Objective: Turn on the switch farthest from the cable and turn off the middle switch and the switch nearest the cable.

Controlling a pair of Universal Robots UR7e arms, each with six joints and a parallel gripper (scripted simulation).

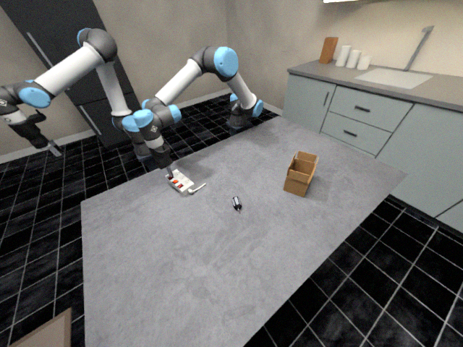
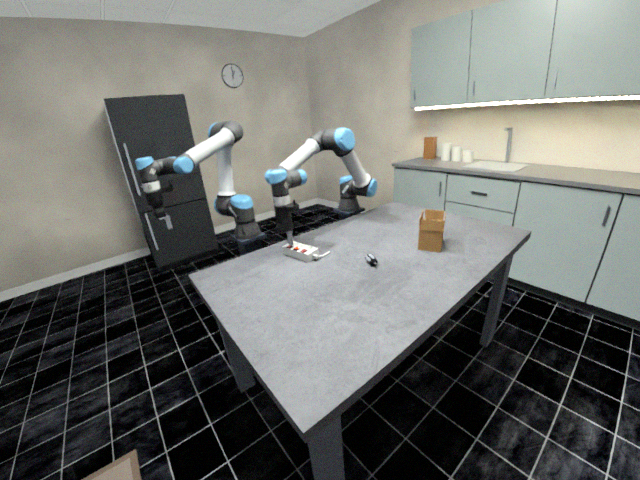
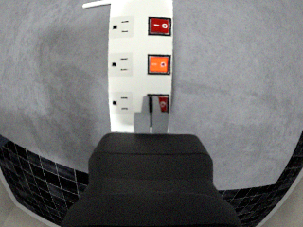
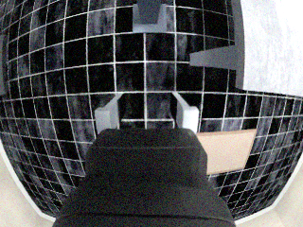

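open space above the table, upright cardboard box obstructing its far side

Bottle between power strip and open box on table.

Pale cabinets are lining a wall beneath a counter holding a sink and faucet, making this room look like a kitchen.
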